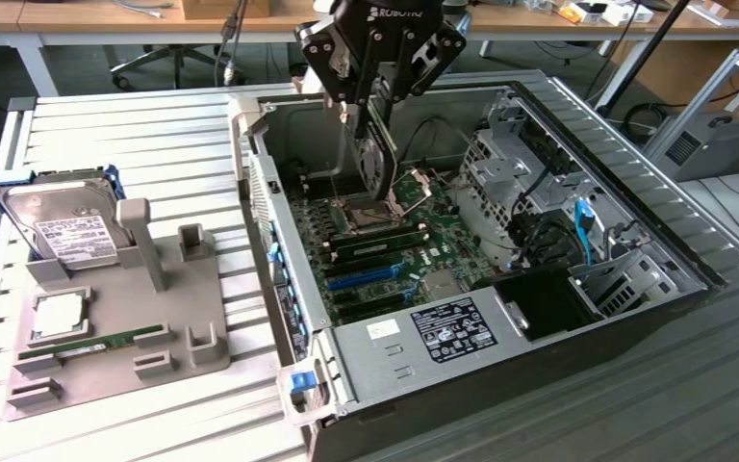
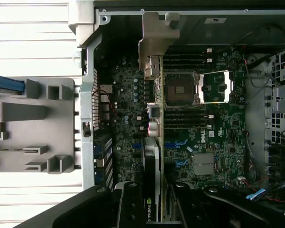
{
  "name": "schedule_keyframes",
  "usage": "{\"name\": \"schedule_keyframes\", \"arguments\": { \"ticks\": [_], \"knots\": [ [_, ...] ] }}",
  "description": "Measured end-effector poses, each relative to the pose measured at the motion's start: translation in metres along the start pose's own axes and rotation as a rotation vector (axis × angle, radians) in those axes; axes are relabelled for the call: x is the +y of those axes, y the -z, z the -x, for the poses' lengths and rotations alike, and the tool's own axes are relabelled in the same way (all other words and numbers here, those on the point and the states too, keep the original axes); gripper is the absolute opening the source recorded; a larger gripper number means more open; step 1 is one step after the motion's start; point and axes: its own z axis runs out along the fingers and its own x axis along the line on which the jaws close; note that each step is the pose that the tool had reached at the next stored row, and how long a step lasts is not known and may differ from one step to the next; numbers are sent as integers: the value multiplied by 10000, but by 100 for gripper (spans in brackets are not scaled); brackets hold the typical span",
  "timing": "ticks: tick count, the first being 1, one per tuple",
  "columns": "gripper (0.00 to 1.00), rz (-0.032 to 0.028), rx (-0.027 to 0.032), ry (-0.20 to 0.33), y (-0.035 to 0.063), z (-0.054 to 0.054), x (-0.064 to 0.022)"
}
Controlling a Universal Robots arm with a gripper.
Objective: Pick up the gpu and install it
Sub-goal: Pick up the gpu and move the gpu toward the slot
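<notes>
My gripper (image 1: 372,114) hangs over the open computer case (image 1: 257,144), shut on the gpu (image 1: 372,168). The gpu is a dark card held on edge, its lower end well above the motherboard (image 1: 383,241) near the processor socket (image 1: 367,214). In the wrist view the gpu (image 2: 151,161) runs edge-on away from my gripper (image 2: 152,211), and its silver end bracket (image 2: 154,42) points toward the case's wall. The blue expansion slots (image 2: 173,145) lie beside the card on the motherboard (image 2: 213,123); the card is above the board, not seated.
A grey fixture (image 1: 126,318) on the white slatted table, at the exterior view's left, holds a hard drive (image 1: 68,226), a processor (image 1: 59,316) and a green memory stick (image 1: 107,342). Drive bays and cables (image 1: 562,231) fill the case's far side.
</notes>
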Motion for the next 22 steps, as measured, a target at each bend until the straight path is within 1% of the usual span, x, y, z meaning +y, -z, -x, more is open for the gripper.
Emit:
{"name": "schedule_keyframes", "arguments": {
  "ticks": [5, 7, 11, 22],
  "knots": [
    [27, 0, 0, 0, -2, 94, 2],
    [27, -1, 0, -1, -4, 173, 3],
    [27, -1, 0, 0, -7, 289, 5],
    [27, 0, 0, -1, -12, 470, 12]
  ]
}}
